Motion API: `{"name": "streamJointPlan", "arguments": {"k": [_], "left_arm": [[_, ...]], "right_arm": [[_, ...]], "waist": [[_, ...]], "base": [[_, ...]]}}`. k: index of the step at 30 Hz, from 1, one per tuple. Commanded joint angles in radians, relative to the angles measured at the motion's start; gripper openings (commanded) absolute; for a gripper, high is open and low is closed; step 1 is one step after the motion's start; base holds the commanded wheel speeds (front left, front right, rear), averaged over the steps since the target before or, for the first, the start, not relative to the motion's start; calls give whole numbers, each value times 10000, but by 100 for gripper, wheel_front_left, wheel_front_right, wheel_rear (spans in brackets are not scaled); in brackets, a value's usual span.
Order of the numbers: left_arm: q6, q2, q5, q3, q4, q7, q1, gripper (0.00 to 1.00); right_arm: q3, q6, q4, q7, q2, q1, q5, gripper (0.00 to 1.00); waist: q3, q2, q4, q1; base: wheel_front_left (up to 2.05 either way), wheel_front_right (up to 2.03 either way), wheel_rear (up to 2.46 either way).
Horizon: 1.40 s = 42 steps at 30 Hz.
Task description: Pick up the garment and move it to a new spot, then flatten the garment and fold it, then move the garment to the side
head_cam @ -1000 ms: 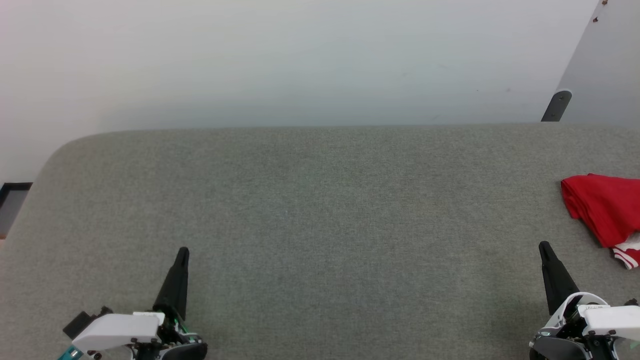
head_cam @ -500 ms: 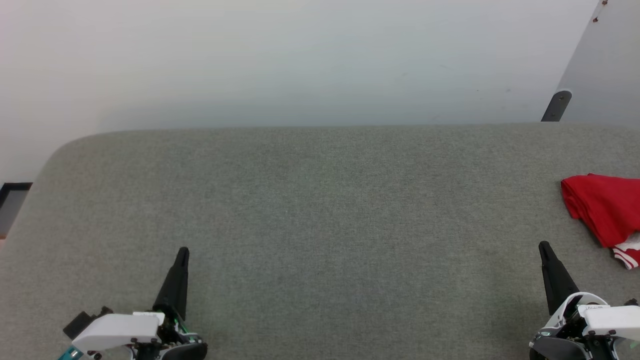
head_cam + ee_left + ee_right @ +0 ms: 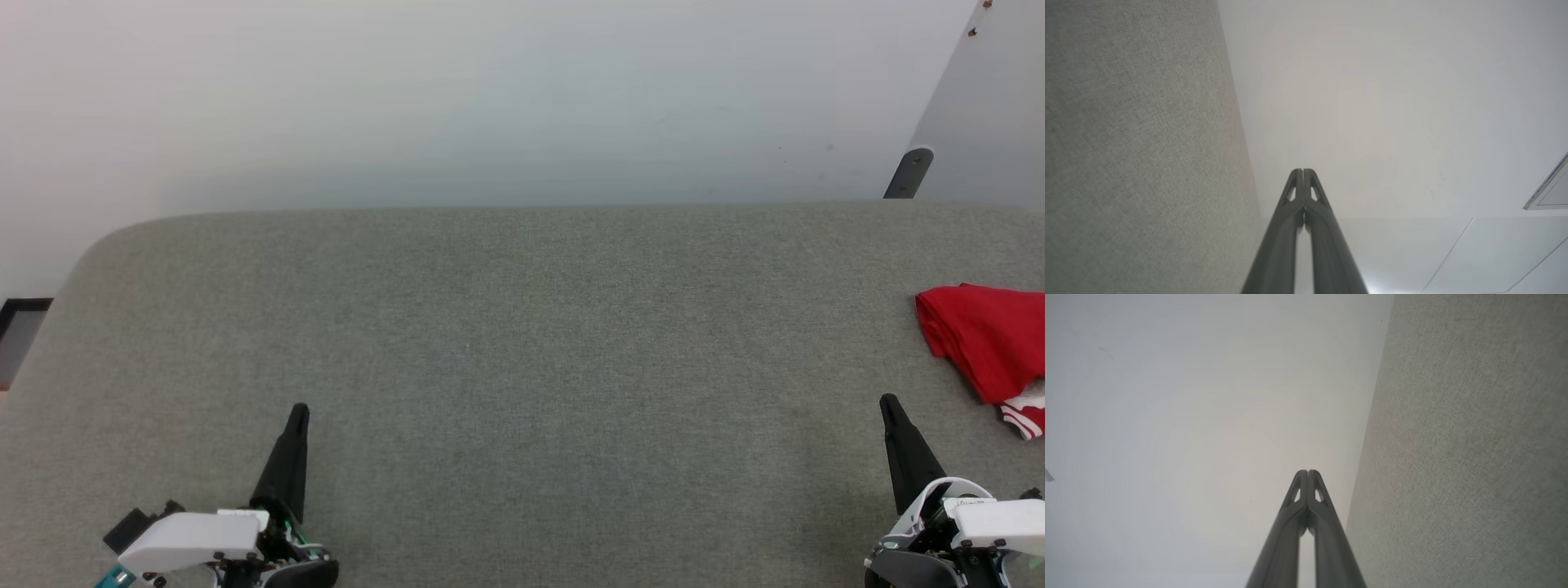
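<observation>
Stretching right across the head view is the grey cloth-covered surface, with a rounded corner at the far left. Behind it, a plain pale wall takes up the top of the picture, and a slanted grey panel leans in at the upper right.

Over to the garment: it's a rumpled bright red heap lying on the surface at the far right edge, partly cut off by the frame, with a bit of red-and-white striped trim poking out at its near end. Nothing is touching it.

Now the right gripper: it sits low at the right, pointing away from the robot, near the garment but clear of it, on the garment's left. Its jaws are pressed together and holding nothing, and the right wrist view shows the two fingers meeting at the tips.

And the left gripper, low at the left, is well apart from the garment, closed too and empty, tips touching in its wrist view.

Smallest of all, a dark bracket sits at the foot of that panel.
</observation>
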Motion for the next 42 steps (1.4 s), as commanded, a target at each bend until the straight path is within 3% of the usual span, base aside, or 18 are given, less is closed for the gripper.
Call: {"name": "streamJointPlan", "arguments": {"k": [1,42], "left_arm": [[-35,-14,39,35,18,0,-105,0],[-36,-29,60,55,18,22,-107,0]], "right_arm": [[-13,4,4,15,39,-36,-2,0],[-22,4,4,22,47,-38,-15,0]], "waist": [[0,0,0,0],[0,0,0,0]], "base": [[0,0,0],[0,0,0]]}}
